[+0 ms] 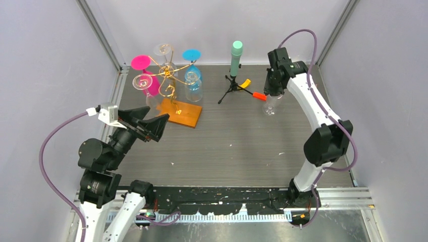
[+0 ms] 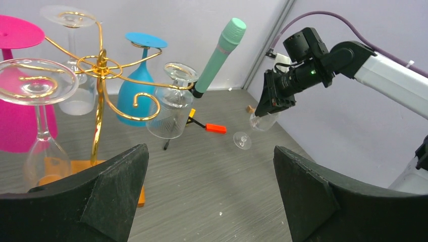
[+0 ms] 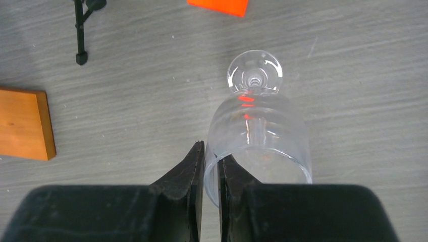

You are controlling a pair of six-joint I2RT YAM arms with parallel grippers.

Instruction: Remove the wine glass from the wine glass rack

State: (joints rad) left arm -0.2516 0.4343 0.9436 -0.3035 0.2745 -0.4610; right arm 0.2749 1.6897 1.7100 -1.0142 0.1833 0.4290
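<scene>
One glass [image 3: 257,136] is off the rack [image 1: 181,112]: we see right fingers [image 3: 188,176] clamped on its rim, low over the tabletop [image 1: 242,141]; left fingers [image 2: 101,196] spread wide.

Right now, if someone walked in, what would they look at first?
Probably the gold wine glass rack at the far left of the table, with a pink glass and a blue glass hanging upside down. Then the right gripper at the far right, pinching the rim of a clear wine glass.
</scene>
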